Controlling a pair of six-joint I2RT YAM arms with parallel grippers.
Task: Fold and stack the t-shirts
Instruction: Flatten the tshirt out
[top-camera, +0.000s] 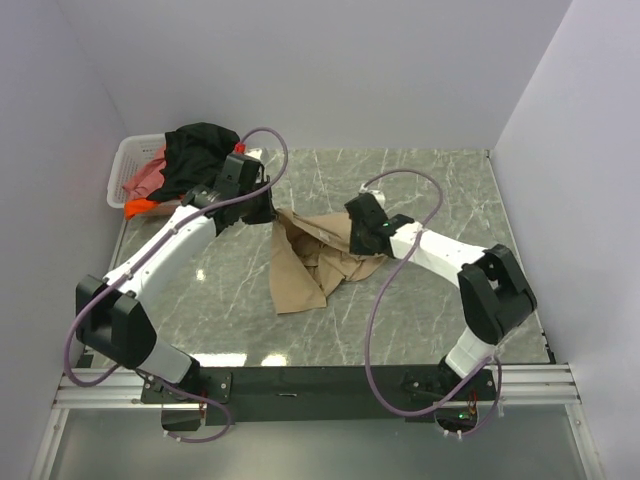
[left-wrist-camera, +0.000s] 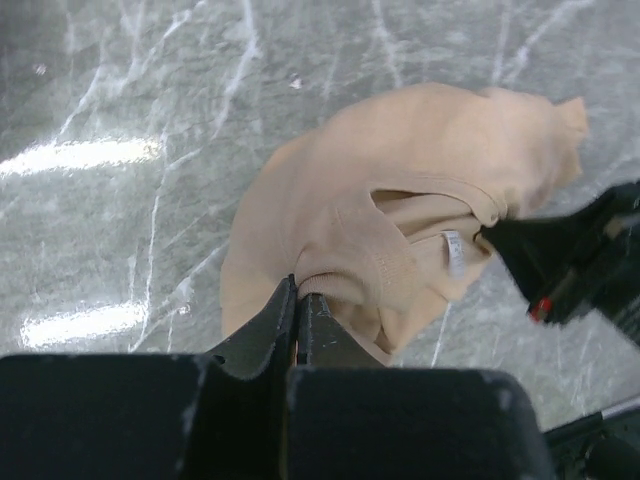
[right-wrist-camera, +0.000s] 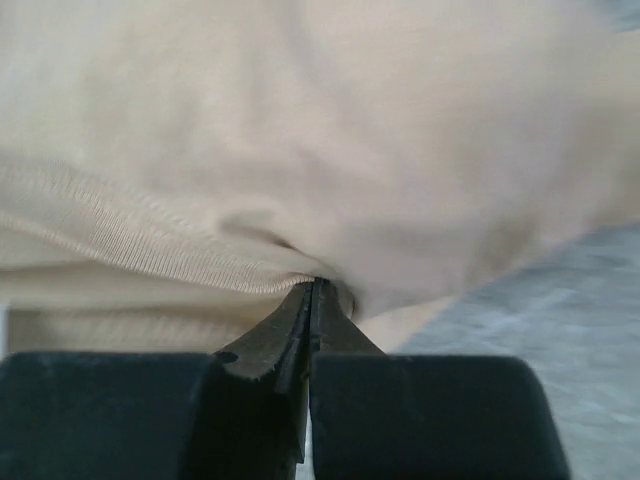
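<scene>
A tan t-shirt (top-camera: 305, 262) lies crumpled in the middle of the table. My left gripper (top-camera: 262, 210) is shut on its ribbed edge at the shirt's upper left; in the left wrist view the jaws (left-wrist-camera: 298, 290) pinch that edge, with the white tag (left-wrist-camera: 453, 252) near the collar. My right gripper (top-camera: 362, 232) is shut on the shirt's right side; in the right wrist view the jaws (right-wrist-camera: 316, 285) pinch a ribbed hem of the tan cloth (right-wrist-camera: 330, 130). A black shirt (top-camera: 200, 150), a pink-red one (top-camera: 148, 178) and an orange one (top-camera: 140, 206) lie in the basket.
A white lattice basket (top-camera: 122, 165) stands at the back left corner. The grey marble table (top-camera: 450, 190) is walled in by white panels on three sides. The right gripper's black body (left-wrist-camera: 580, 265) shows in the left wrist view.
</scene>
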